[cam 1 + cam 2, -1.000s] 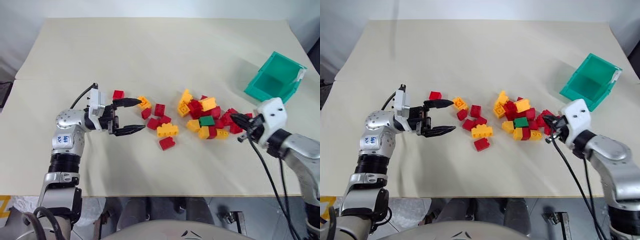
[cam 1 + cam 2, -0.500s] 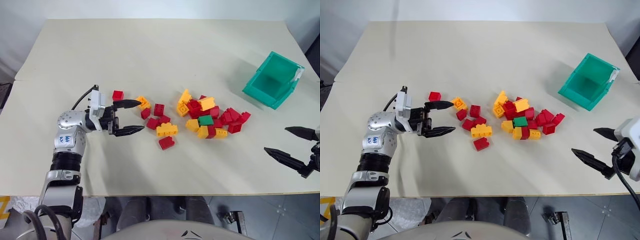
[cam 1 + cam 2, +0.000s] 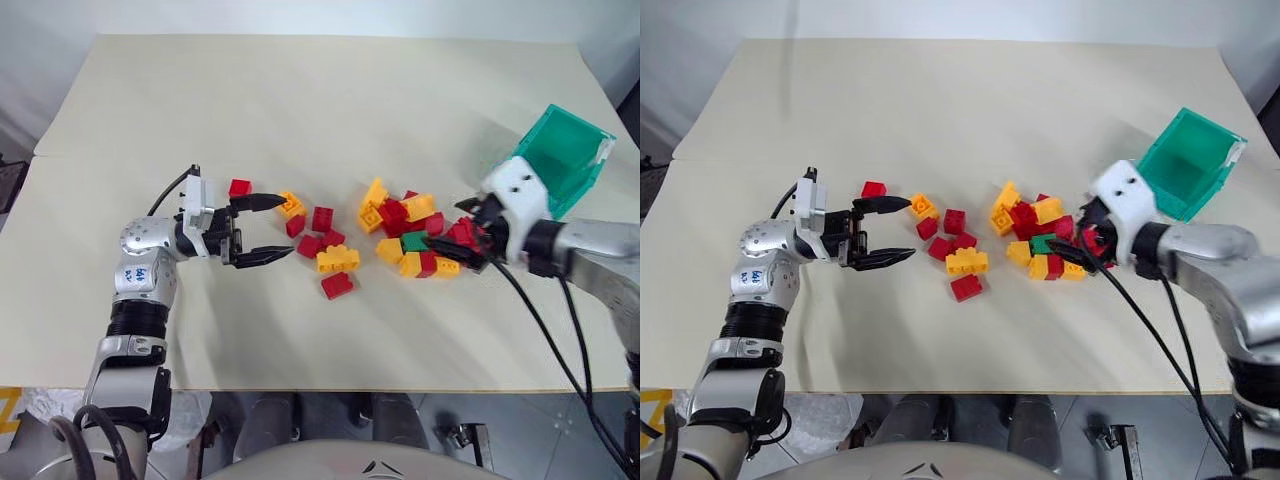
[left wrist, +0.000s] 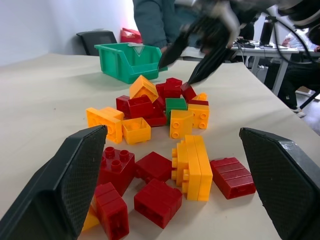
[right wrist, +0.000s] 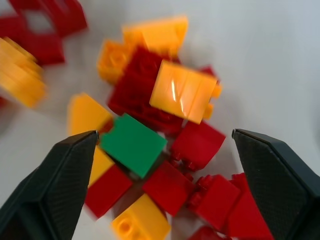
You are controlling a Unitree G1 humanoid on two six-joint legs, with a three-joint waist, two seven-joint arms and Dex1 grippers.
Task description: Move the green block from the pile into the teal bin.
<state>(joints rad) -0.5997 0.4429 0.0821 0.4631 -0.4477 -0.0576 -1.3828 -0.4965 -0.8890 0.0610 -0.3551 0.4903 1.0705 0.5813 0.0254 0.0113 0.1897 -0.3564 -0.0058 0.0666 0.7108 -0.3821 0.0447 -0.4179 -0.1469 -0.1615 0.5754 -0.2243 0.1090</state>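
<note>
The green block (image 3: 414, 241) lies flat in the right-hand part of the pile (image 3: 400, 222), hemmed in by red and yellow-orange bricks. My right gripper (image 3: 450, 235) hovers open at the pile's right side, its fingers (image 5: 60, 185) spread wide just over the green block (image 5: 132, 145) and the red bricks beside it, holding nothing. The teal bin (image 3: 562, 158) sits tilted behind that arm, near the table's right edge. My left gripper (image 3: 255, 228) is open and level, pointing right at the pile's looser left part (image 3: 325, 245). The left wrist view has the green block (image 4: 176, 105) mid-heap.
A lone red brick (image 3: 239, 187) lies just behind the left gripper. Another red brick (image 3: 336, 285) sits in front of the scattered group. Black cables (image 3: 545, 330) trail from the right wrist toward the table's front edge. A person (image 4: 155, 20) sits beyond the bin.
The right gripper, shut beside the pile a second ago, pulled back toward the front right edge, opened, and has swung in over the pile. The left arm kept still.
</note>
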